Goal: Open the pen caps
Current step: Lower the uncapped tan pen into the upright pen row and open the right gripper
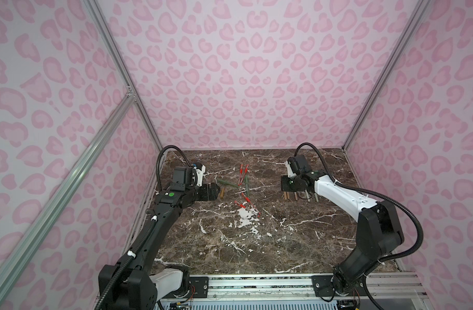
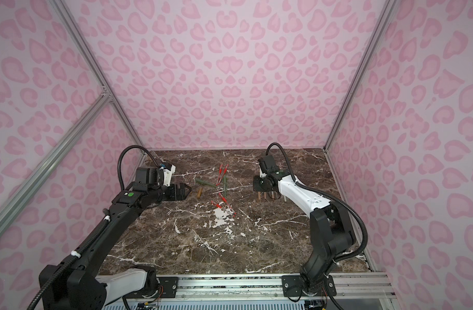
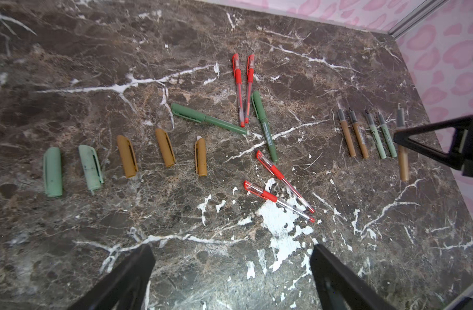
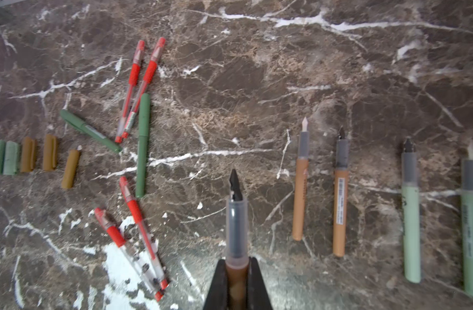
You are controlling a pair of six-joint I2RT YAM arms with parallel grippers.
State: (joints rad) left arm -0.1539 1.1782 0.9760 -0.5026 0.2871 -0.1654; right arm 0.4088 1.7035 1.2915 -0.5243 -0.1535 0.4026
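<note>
Lying flat on the veined marble table [image 3: 257,268], five ribbed plastic pen caps [image 3: 165,147] form a row at nine o'clock from the capped pens [image 3: 265,126]. Left gripper [image 3: 231,279] hangs spread wide, empty, above bare stone. Right gripper [image 4: 236,284] pinches a tan uncapped barrel [image 4: 236,230] beside four others at three o'clock.

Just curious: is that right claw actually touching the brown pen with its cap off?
Touching. In the right wrist view the right gripper is shut on the uncapped brown pen, both fingers pressed against its barrel with no gap, nib pointing away.
</note>
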